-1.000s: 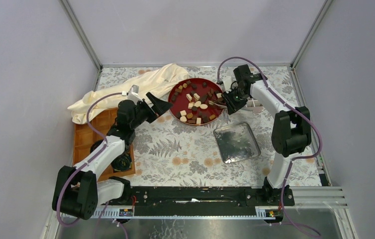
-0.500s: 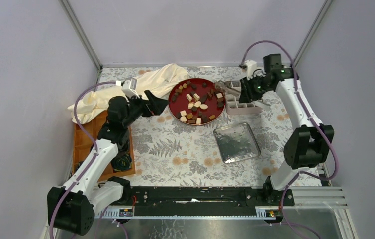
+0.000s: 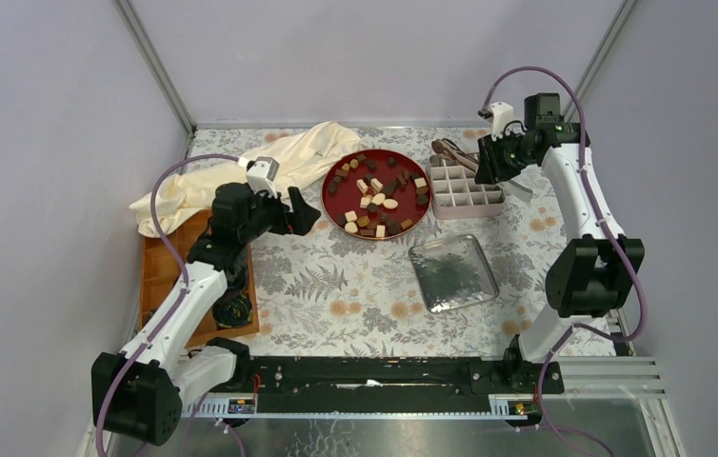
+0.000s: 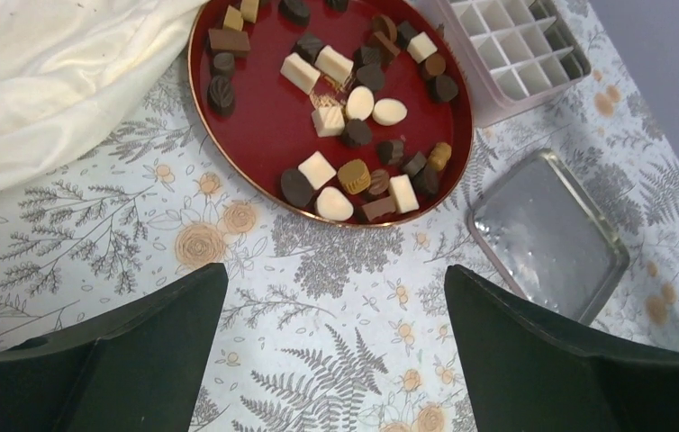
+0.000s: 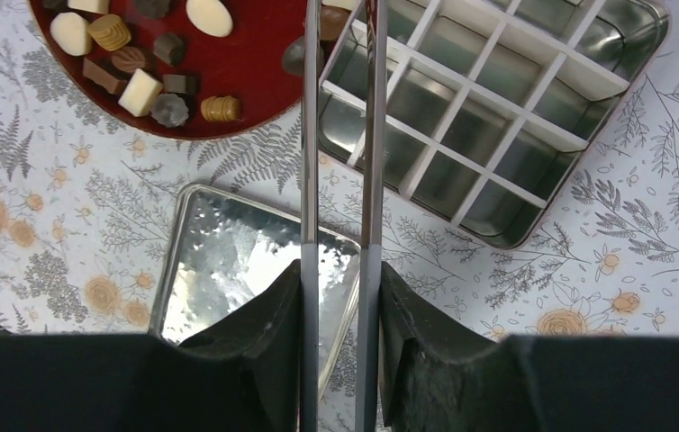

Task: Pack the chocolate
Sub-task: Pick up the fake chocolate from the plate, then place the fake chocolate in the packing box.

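Several dark, tan and cream pieces of chocolate [image 3: 374,198] [image 4: 336,117] lie on a round red plate [image 3: 329,181] [image 4: 255,135]. To its right stands a white box with a grid of compartments [image 3: 467,188] [image 5: 489,117]. My right gripper [image 3: 488,162] [image 5: 340,279] is shut on metal tongs [image 3: 452,152] [image 5: 310,135] that reach over the box's far left corner. A brown piece [image 5: 331,20] shows between the tong tips. My left gripper [image 3: 303,214] [image 4: 336,274] hangs open and holds nothing, over the patterned table just left of the plate.
A silver lid [image 3: 452,273] [image 5: 246,261] [image 4: 547,234] lies in front of the box. A cream cloth [image 3: 241,171] [image 4: 48,81] is bunched at the back left. A wooden tray [image 3: 160,267] with dark coiled items [image 3: 233,309] sits along the left wall.
My right arm has carried the tongs from over the red plate rightwards to above the box. The left arm has drawn back a little and still stands open.
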Controlling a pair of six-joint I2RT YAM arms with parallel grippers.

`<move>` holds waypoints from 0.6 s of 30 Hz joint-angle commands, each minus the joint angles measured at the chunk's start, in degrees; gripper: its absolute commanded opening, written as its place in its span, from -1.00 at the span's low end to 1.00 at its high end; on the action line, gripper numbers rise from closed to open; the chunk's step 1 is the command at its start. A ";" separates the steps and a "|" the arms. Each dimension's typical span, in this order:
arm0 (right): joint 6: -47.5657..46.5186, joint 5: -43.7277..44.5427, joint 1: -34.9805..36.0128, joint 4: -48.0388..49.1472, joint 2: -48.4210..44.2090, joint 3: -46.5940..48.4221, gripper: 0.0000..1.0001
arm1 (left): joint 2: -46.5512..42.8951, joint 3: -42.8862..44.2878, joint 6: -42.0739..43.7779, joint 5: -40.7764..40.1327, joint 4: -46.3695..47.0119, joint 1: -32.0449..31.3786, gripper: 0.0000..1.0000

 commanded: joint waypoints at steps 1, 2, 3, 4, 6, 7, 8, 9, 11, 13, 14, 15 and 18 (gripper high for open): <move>-0.79 2.19 0.34 3.36 0.89 1.43 -0.91 | -1.72 -1.32 3.28 2.21 -2.56 0.51 0.97; -0.90 2.50 0.34 5.13 0.59 0.12 -0.91 | -2.06 -0.59 3.69 2.82 -4.77 0.48 0.97; -1.00 3.44 0.38 7.31 0.35 -1.13 -0.90 | -2.58 -0.02 4.37 3.00 -5.92 0.43 0.97; -1.07 4.27 0.39 8.87 0.35 -2.04 -0.90 | -3.48 -0.14 4.53 2.47 -6.23 0.36 0.97; -1.37 4.98 0.35 9.88 1.23 -2.55 -0.89 | -5.76 -1.27 4.86 1.43 -6.18 0.23 0.97; -1.46 5.01 0.34 10.13 1.74 -2.71 -0.89 | -7.03 -2.01 5.18 0.87 -5.84 0.06 0.97; -1.19 4.92 0.34 10.97 2.10 -3.25 -0.89 | -8.26 -3.14 5.41 0.09 -5.26 -0.07 0.97; -1.02 4.88 0.36 11.65 2.45 -3.90 -0.88 | -9.76 -4.17 5.80 -0.82 -4.82 -0.28 0.97; -1.13 5.10 0.35 12.13 3.33 -4.22 -0.88 | -11.13 -5.43 6.58 -3.44 -4.57 -0.95 0.97; -1.23 5.93 0.35 13.15 4.04 -4.42 -0.87 | -11.52 -5.43 7.18 -5.02 -4.94 -1.47 0.97; -1.24 6.18 0.39 13.70 4.41 -4.36 -0.87 | -11.46 -5.36 7.29 -5.37 -5.03 -1.50 0.97; -1.31 6.36 0.35 13.93 4.88 -4.03 -0.86 | -11.32 -5.22 7.39 -5.66 -5.15 -1.51 0.97; -1.38 6.77 0.34 13.84 7.42 -2.19 -0.86 | -11.19 -4.81 7.32 -5.48 -5.72 -1.51 0.97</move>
